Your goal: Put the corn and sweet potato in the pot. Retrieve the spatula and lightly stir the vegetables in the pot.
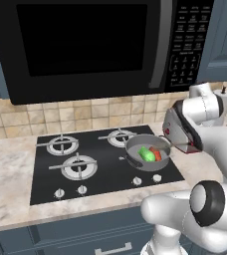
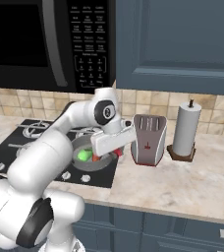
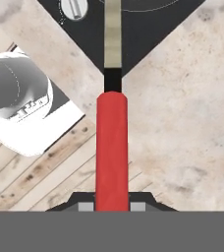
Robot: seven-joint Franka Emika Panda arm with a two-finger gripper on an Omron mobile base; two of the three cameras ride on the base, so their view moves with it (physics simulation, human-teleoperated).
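The corn (image 1: 146,154) and sweet potato (image 1: 157,154) lie in the pot (image 1: 135,144) on the stove's front right burner; we judge stirring comes next; our gripper (image 3: 112,206) clasps the spatula (image 3: 112,147) by its red handle; we should dip gently, sweeping small circles.

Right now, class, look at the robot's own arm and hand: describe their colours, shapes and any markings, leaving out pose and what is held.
The arm is glossy white, built of fat rounded tubular segments, with dark grey round caps at the joints. The hand is a white boxy block; in the hand view two small dark finger tips rise at the bottom. No cables are visible, but a joint cap bears a small printed marking.
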